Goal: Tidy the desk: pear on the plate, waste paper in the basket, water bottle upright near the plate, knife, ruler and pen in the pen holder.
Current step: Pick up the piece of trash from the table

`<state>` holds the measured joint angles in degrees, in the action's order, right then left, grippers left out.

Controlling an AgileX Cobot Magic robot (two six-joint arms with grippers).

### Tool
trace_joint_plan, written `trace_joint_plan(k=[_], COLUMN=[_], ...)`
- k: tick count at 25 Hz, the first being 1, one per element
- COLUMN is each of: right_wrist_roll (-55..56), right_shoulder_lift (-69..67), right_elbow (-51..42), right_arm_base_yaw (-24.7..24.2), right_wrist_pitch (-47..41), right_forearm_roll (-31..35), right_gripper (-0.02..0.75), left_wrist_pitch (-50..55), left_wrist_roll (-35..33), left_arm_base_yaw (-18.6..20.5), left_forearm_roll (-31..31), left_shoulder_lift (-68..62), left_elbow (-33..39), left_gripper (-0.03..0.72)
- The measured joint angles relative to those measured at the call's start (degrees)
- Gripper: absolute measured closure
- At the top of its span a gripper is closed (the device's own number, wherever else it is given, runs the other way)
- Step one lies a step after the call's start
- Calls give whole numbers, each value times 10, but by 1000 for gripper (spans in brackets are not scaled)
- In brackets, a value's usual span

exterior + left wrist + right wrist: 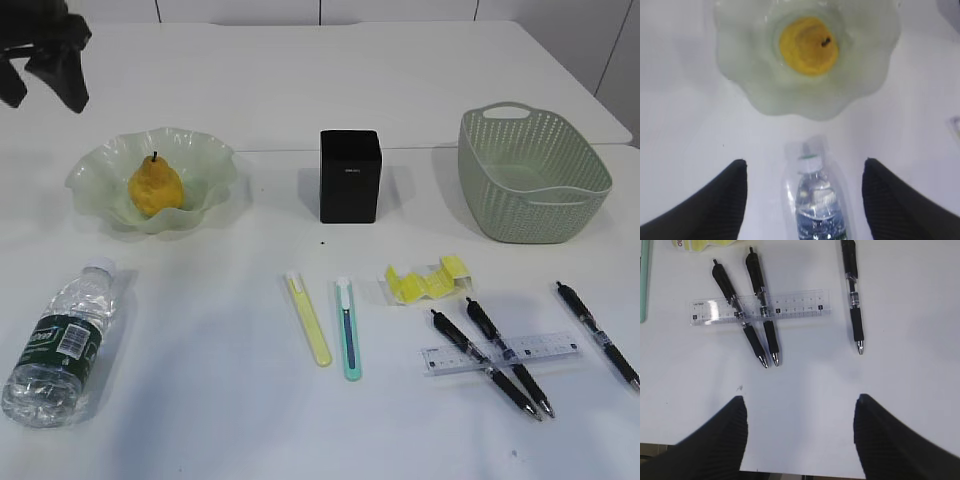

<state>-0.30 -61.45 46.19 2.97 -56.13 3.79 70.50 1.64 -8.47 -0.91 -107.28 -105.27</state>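
The yellow pear (155, 187) lies on the pale green wavy plate (95, 165). The water bottle (60, 345) lies on its side at the front left, cap toward the plate. My left gripper (805, 170) is open and hovers high above the bottle's cap (810, 164), with the pear (807, 45) ahead. A dark part of the left arm (45, 55) shows at the top left. A yellow knife (310, 320), a teal knife (346, 328), crumpled yellow waste paper (428, 280), a clear ruler (500, 352) and three black pens (507, 355) lie at the front. My right gripper (800, 405) is open and empty above the table edge, short of the pens (762, 305).
The black pen holder (350, 175) stands at the middle back. The green basket (530, 180) stands at the back right. Two pens cross the ruler (790, 307); a third pen (854, 295) lies apart to its right. The table's front edge (790, 472) runs under the right gripper.
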Motion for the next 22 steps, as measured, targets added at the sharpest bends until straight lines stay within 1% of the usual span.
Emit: trace_joint_plan(k=[2, 10, 14, 18, 22], right_wrist_roll=[-1, -1, -9, -22, -33], right_shoulder_lift=[0, 0, 0, -17, -63], right_elbow=[0, 0, 0, 12, 63], right_arm_base_yaw=[0, 0, 0, 0, 1], right_wrist_pitch=[0, 0, 0, 0, 0], right_forearm_roll=[0, 0, 9, 32, 44], right_gripper=[244, 244, 244, 262, 300], left_wrist_pitch=[-19, -94, -114, -116, -116], left_wrist_roll=[0, 0, 0, 0, 0], left_arm_base_yaw=[0, 0, 0, -1, -1], left_forearm_roll=[0, -1, -16, -29, -29], left_shoulder_lift=[34, 195, 274, 351, 405], left_elbow=[58, 334, 458, 536, 562], left_gripper=[185, 185, 185, 185, 185])
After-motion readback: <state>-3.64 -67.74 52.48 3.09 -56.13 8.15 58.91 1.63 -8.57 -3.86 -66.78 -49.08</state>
